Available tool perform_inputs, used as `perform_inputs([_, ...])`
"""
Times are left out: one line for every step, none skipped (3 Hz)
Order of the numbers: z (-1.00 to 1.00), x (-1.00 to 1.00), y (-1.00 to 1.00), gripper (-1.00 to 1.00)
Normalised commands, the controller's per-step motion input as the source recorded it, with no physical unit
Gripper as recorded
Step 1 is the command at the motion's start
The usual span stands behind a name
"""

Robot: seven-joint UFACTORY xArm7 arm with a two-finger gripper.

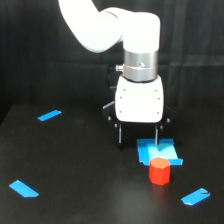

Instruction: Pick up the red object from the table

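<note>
Blue tape strips (196,197) flank the red object (160,171) at lower right; behind it, the gripper (139,137) hangs spread above the blue square patch (150,151).

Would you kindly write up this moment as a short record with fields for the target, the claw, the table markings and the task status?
target: red object, upright on the table, at the near edge of the blue square patch
claw: claw open, behind the target, not touching it
markings: three blue tape strips
status: not yet grasped
</note>
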Motion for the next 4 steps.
perform_inputs([-0.19, 0.40, -0.77, 1.00])
perform_inputs([-0.10, 0.21, -0.73, 0.99])
perform_inputs([-0.09, 0.16, -0.70, 0.99])
perform_inputs([-0.04, 0.07, -0.48, 0.85])
